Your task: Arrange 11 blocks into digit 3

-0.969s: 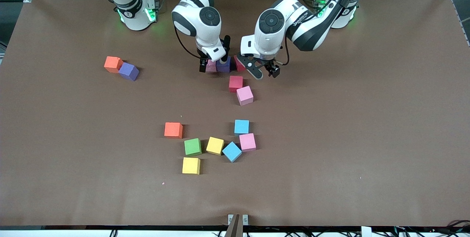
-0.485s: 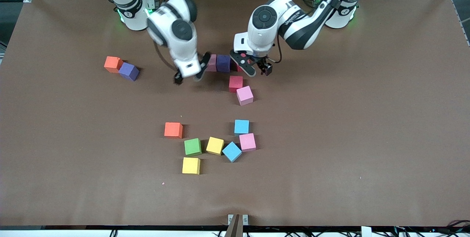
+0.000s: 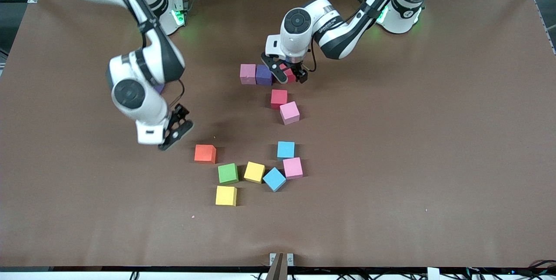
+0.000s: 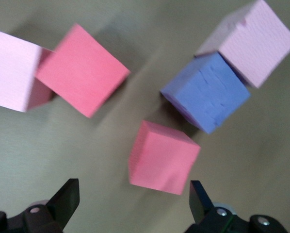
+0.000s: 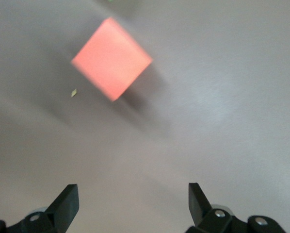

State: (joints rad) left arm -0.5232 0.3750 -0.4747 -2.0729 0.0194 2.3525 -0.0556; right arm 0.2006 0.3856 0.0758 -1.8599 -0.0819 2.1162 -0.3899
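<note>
I read the digit as barely begun. A top row of pink block (image 3: 248, 74), purple block (image 3: 263, 74) and a red block (image 3: 287, 73) lies nearest the bases; a second red block (image 3: 279, 98) and a pink one (image 3: 289, 112) sit just below. The left gripper (image 3: 289, 76), jaws spread, hovers over the row's red block. The right gripper (image 3: 176, 127), jaws spread and empty, hangs beside the orange block (image 3: 205, 153). Seven loose blocks remain clustered nearer the camera on the worktop (image 3: 412, 141).

Both arms wear glossy white shells with black joint bands, round grey caps, green base lights.
</note>
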